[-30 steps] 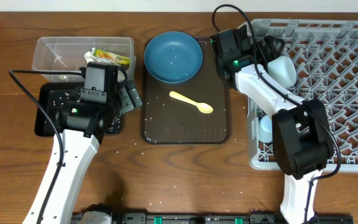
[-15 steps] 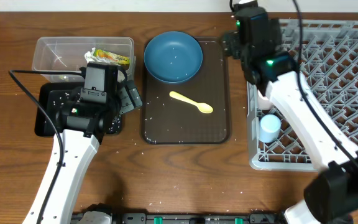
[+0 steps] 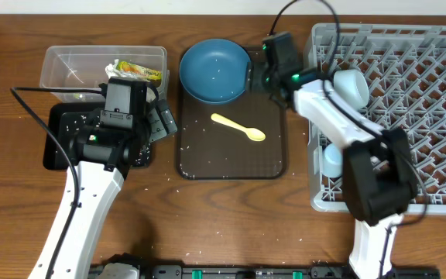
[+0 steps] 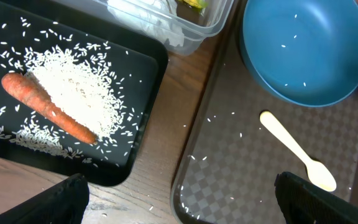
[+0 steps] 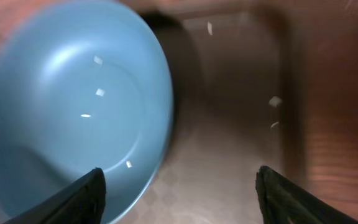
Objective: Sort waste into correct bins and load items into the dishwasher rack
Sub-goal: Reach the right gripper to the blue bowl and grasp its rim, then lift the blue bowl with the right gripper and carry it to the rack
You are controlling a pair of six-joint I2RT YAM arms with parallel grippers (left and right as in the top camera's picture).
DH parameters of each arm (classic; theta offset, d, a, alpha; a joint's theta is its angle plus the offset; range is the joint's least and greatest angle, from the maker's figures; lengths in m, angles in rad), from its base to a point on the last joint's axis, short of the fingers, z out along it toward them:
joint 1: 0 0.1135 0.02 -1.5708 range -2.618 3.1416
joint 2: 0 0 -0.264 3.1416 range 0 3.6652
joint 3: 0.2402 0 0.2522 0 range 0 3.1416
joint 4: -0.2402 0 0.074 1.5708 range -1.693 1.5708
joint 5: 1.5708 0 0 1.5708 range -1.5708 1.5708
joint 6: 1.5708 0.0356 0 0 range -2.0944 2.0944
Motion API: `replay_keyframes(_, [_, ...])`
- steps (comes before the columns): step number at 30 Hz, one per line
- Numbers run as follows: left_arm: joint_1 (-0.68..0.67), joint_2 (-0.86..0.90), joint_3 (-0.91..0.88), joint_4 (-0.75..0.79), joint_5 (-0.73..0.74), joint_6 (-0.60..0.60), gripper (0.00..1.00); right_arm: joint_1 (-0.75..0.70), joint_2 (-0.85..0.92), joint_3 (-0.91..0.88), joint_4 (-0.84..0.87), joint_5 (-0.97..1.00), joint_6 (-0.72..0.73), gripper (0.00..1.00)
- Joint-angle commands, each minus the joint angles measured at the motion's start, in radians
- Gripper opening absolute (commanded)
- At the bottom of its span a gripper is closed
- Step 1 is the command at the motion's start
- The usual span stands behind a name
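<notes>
The blue bowl [image 3: 216,70] sits right way up at the 12 o'clock end of the brown tray [image 3: 273,159], on the tabletop [image 3: 6,209], with the spoon [image 3: 238,128] lying loose toward its 5 o'clock. The right claw [image 5: 180,186] hangs at the bowl's 3 o'clock rim, spread wide with nothing in it. Its wrist view is blurred, but one finger seems to be over the bowl's inside and the other over the tray. I'd judge the bowl stiff and smooth, heavier than anything else left to load, and slick on that curved wall. The rim at 3 o'clock looks like the only place to take it, one finger in and one out, set deep enough that it won't swing or slide free. A few grains of rice [image 4: 73,93] lie inside it and would likely tip out when it goes on edge. The rack [image 3: 409,178] lies off at 3 o'clock, holding the white bowl [image 3: 349,84] and a cup [image 3: 330,159]. The left claw [image 4: 180,186] is also spread and empty, above the gap between the black tray [image 4: 145,134], with its carrot [image 4: 48,109], and the brown one.
</notes>
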Motion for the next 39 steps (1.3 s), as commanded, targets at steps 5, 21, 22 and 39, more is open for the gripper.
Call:
replay_keyframes(5, [0.004,0.004,0.008,-0.004,-0.009,-0.006,0.98,0.049,0.065,0.003,0.042,-0.037,0.128,0.56])
replay_keyframes(21, [0.004,0.004,0.008,-0.004,-0.008,-0.006,0.98,0.051,0.066,0.001,-0.115,-0.007,0.144,0.28])
replay_keyframes(22, [0.004,0.004,0.008,-0.004,-0.008,-0.006,0.98,0.052,0.066,0.001,-0.119,-0.008,0.144,0.25])
replay_keyframes(39, [0.004,0.004,0.008,-0.004,-0.009,-0.006,0.98,-0.002,-0.06,0.003,-0.134,0.009,-0.066,0.01])
